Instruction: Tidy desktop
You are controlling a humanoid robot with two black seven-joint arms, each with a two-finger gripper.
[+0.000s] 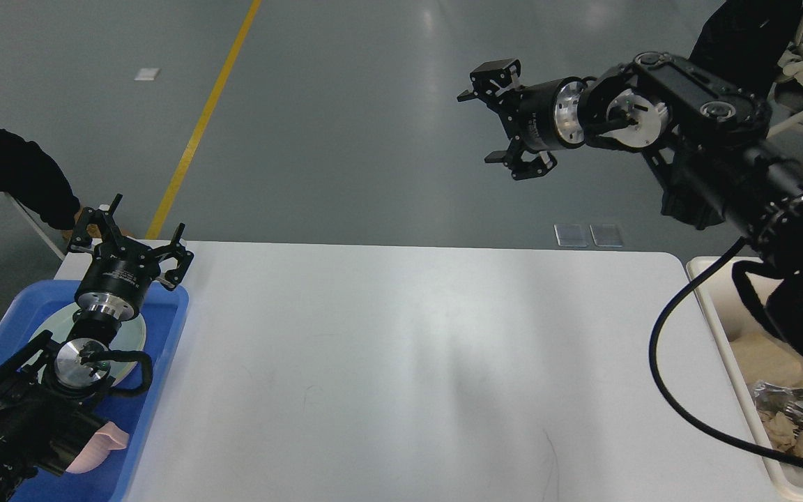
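Note:
The white desktop [415, 369] fills the middle of the head view, and its surface is bare. My left gripper [131, 237] hangs over the far end of the blue tray [164, 328] at the desk's left edge, its fingers spread open and holding nothing. My right gripper [506, 122] is raised high above the desk's far edge, pointing left, its fingers open and empty. The right arm stretches in from the right and covers part of the cream bin [722, 328].
In the blue tray lie a pale plate [133, 335] and a pink item [98, 450], partly under my left arm. The cream bin holds crumpled cloths and foil [788, 404]. A person's dark sleeve [11, 181] reaches in at the far left. An office chair [802, 90] stands at the far right.

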